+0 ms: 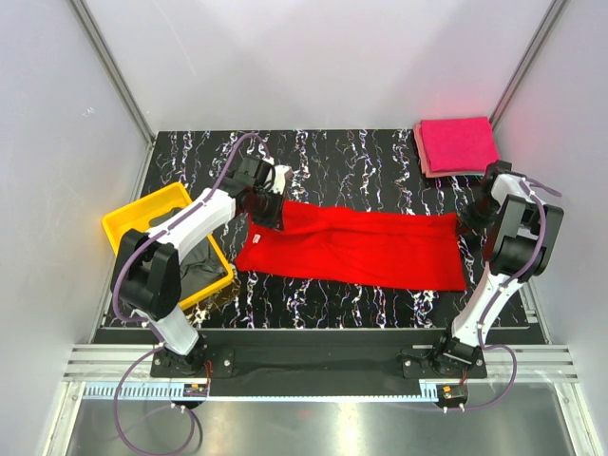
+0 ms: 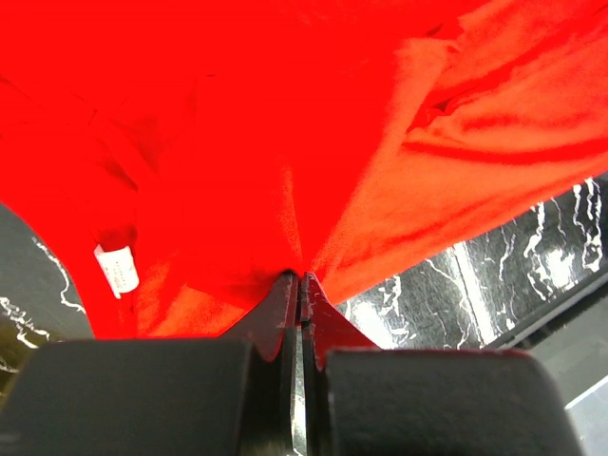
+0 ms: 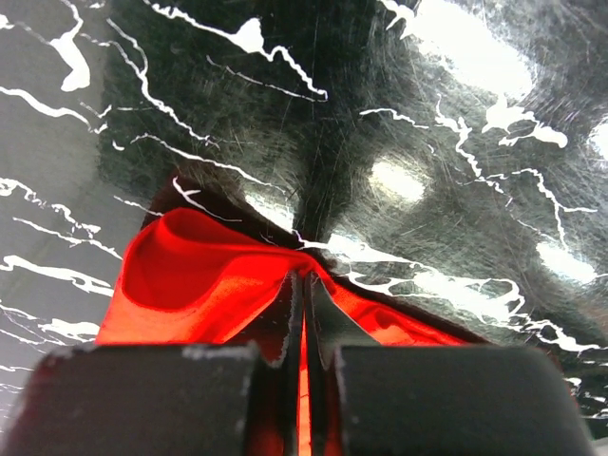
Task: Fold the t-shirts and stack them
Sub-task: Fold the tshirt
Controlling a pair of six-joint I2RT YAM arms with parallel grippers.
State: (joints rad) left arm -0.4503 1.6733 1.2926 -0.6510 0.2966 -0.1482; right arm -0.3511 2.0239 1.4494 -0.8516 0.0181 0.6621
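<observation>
The red t-shirt (image 1: 356,245) is being held spread in a long band across the middle of the tabletop (image 1: 361,157), its white neck label (image 2: 118,268) showing near the left end. Its left edge is being pinched by the left hand (image 2: 302,277), clamped on the cloth, and its right end by the right hand (image 3: 306,277), closed on a red fold. A stack of magenta-pink t-shirts (image 1: 458,144) is lying at the far right corner, and a dark grey t-shirt (image 1: 201,261) is lying in the yellow tray (image 1: 142,211) at the left.
</observation>
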